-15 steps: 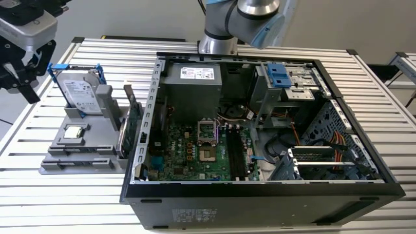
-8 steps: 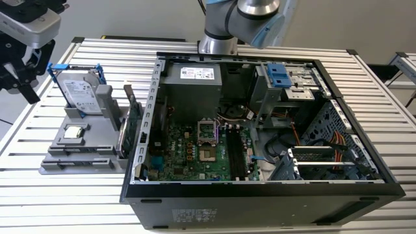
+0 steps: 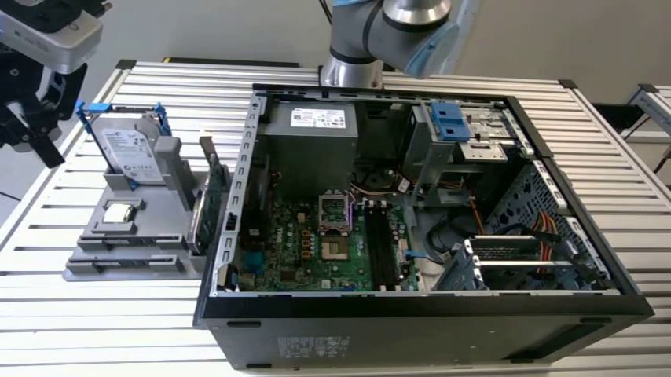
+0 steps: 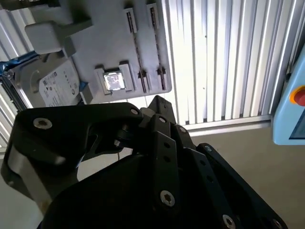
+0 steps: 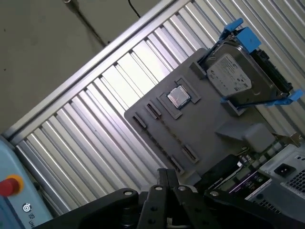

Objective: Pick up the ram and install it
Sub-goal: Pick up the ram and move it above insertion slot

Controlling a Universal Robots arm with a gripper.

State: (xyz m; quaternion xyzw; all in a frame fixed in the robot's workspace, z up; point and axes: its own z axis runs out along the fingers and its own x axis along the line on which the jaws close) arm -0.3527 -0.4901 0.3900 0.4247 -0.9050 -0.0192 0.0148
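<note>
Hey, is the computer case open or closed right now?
Open. In the exterior view the computer case lies with its top side uncovered, and the motherboard inside is exposed.

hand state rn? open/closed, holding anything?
Hand: cannot be told whether open or closed, or holding anything. It sits at the exterior view's left, near the hard drive on the grey tray.

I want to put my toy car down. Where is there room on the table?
Bare table slats lie in front of the grey holder, toward the near edge, and on the exterior view's right of the computer case. It is crowded on the holder, by the hard drive, and inside the case.
</note>
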